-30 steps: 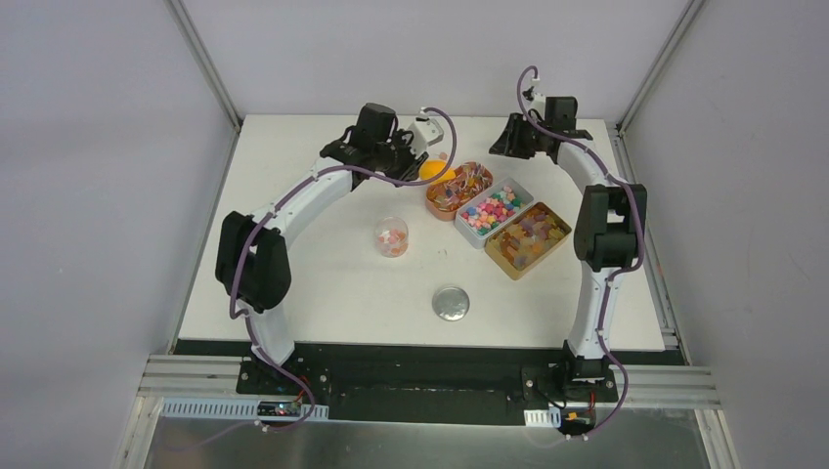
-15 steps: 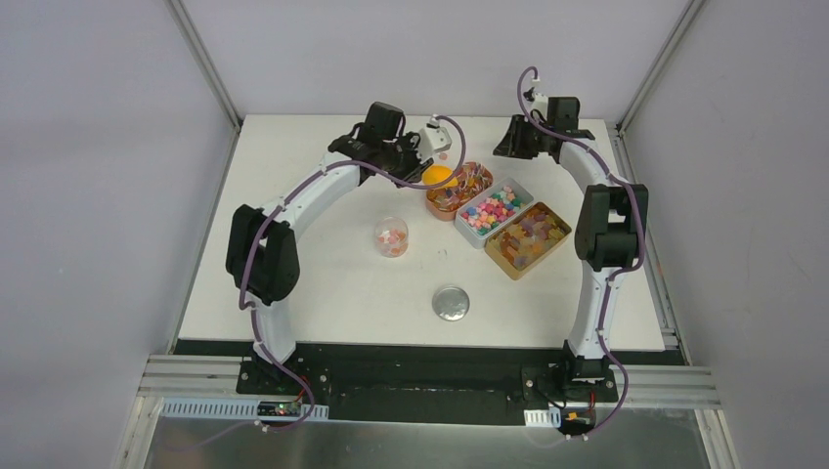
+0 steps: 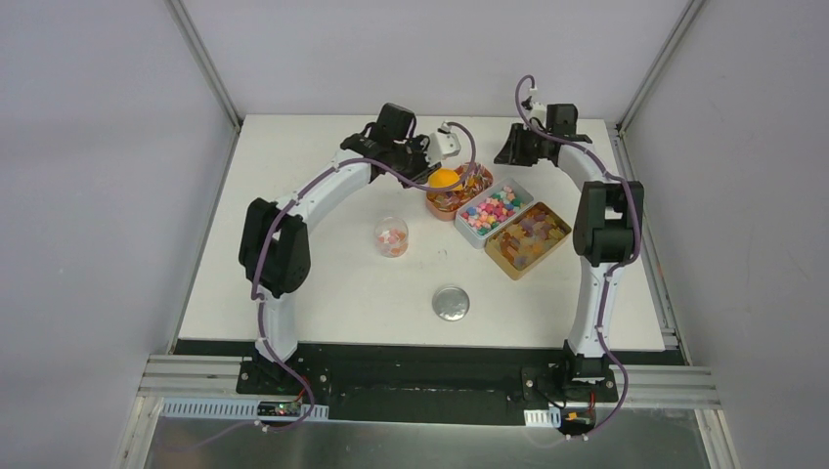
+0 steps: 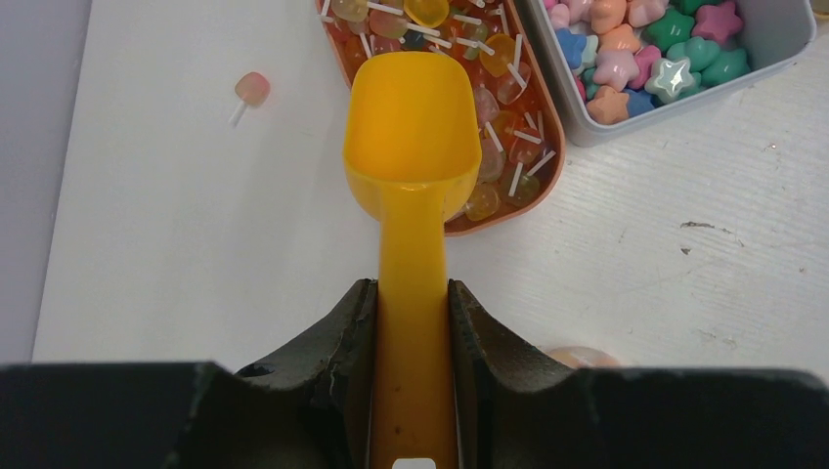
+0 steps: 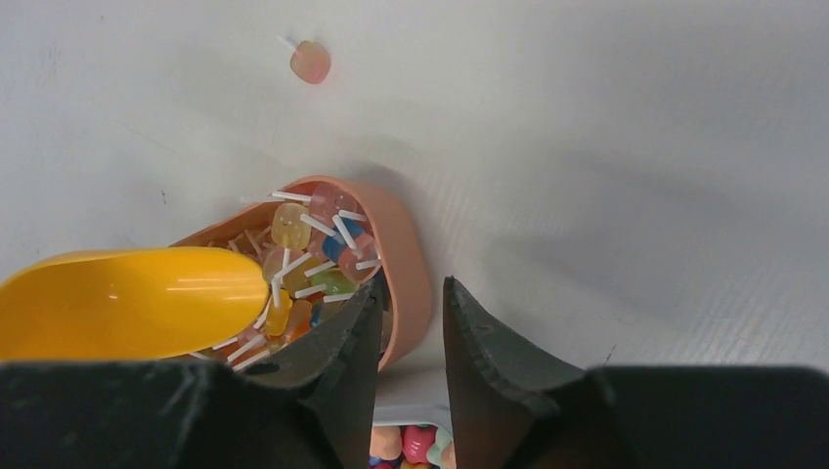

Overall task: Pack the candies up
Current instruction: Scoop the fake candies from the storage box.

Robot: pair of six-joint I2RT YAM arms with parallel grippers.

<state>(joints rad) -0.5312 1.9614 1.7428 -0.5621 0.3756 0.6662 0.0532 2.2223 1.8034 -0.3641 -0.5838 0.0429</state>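
Note:
The candies lie in three trays: lollipop sweets in an orange tray [image 3: 476, 174], pastel stars in a grey tray [image 3: 518, 188], amber gummies in a gold tray [image 3: 559, 223]. A small clear cup [image 3: 391, 236] holds a few pink and orange pieces. My left gripper [image 3: 430, 162] is shut on the handle of the orange scoop [image 4: 412, 117]. The scoop's empty bowl hangs over the lollipop tray [image 4: 553, 174]. My right gripper [image 3: 511, 149] hovers behind the trays, jaws a little apart with nothing between them; the wrist view [image 5: 411, 293] looks down on the tray's end [image 5: 411, 259].
A round silver lid [image 3: 451, 303] lies near the front middle. One stray lollipop [image 4: 251, 89] lies on the table behind the orange tray, also in the right wrist view [image 5: 310, 62]. The grey tray's wall [image 4: 704, 93] is beside the scoop.
My left arm has moved slightly right, carrying the scoop a little further over the orange tray. The right arm has barely moved.

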